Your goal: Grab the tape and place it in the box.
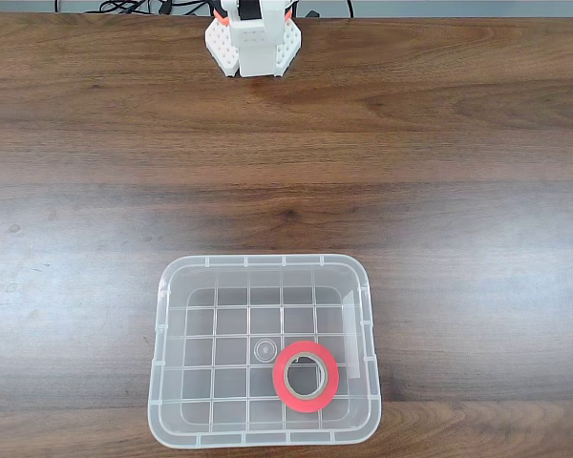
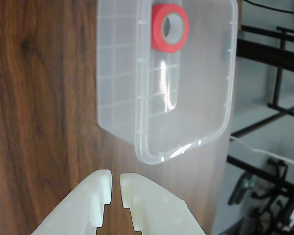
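My fingers (image 2: 115, 182) come into the wrist view from the bottom edge, two white plastic tips drawn almost together with only a thin slit between them and nothing in their grasp. They hang over the dark wood-grain counter (image 2: 44, 112), well apart from the box.

Beyond my tips in that view sits the clear plastic box (image 2: 186, 132), its rounded corner and rimmed lip nearest to me and light glinting off its wall. At its far end lies the red tape (image 2: 159, 34), its beige core ring facing up.

In the fixed view the box (image 1: 172, 315) rests on the counter (image 1: 439, 172) near the bottom edge, its grid-ribbed bottom plain to see. The tape (image 1: 306, 393) lies flat inside on that bottom, in the lower right part of the box, near the right wall. My white gripper (image 1: 253, 43) with its orange trim stands at the top edge of the picture, well apart from the box, with dark cables behind it.
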You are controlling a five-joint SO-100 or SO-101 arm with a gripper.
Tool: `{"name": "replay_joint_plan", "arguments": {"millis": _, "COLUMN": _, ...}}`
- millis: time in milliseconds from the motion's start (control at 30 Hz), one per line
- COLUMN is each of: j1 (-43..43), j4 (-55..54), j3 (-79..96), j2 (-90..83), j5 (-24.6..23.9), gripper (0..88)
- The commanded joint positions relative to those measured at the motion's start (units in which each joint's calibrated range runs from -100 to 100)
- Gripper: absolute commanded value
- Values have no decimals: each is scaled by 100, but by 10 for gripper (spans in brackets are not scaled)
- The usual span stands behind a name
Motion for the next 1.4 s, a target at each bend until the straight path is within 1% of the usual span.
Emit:
{"name": "replay_joint_plan", "arguments": {"millis": 0, "j1": 366, "j4": -1598, "j3": 2781, "j2": -1590, "j5": 238, "gripper": 13}}
{"name": "replay_joint_plan", "arguments": {"millis": 100, "j1": 652, "j4": -2514, "j3": 4577, "j2": -2410, "j5": 449, "gripper": 13}}
{"name": "replay_joint_plan", "arguments": {"millis": 233, "j1": 776, "j4": -3404, "j3": 6373, "j2": -3424, "j5": 449, "gripper": 13}}
{"name": "replay_joint_plan", "arguments": {"millis": 333, "j1": 739, "j4": -3524, "j3": 7311, "j2": -4164, "j5": 433, "gripper": 13}}
{"name": "replay_joint_plan", "arguments": {"millis": 500, "j1": 805, "j4": -3498, "j3": 8266, "j2": -5146, "j5": 433, "gripper": 13}}
{"name": "replay_joint_plan", "arguments": {"millis": 600, "j1": 769, "j4": -3498, "j3": 8520, "j2": -5170, "j5": 354, "gripper": 13}}
{"name": "replay_joint_plan", "arguments": {"millis": 733, "j1": 637, "j4": -3490, "j3": 8721, "j2": -5162, "j5": -121, "gripper": 13}}
{"name": "replay_joint_plan", "arguments": {"millis": 833, "j1": 315, "j4": -3139, "j3": 8800, "j2": -5162, "j5": -189, "gripper": 13}}
{"name": "replay_joint_plan", "arguments": {"millis": 900, "j1": 125, "j4": -3139, "j3": 8844, "j2": -5162, "j5": -263, "gripper": 13}}
{"name": "replay_joint_plan", "arguments": {"millis": 1067, "j1": 110, "j4": -3173, "j3": 8879, "j2": -5162, "j5": -221, "gripper": 13}}
{"name": "replay_joint_plan", "arguments": {"millis": 1200, "j1": 88, "j4": -3147, "j3": 8879, "j2": -5162, "j5": 1, "gripper": 13}}
{"name": "replay_joint_plan", "arguments": {"millis": 1367, "j1": 110, "j4": -3139, "j3": 8879, "j2": -5162, "j5": -10, "gripper": 13}}
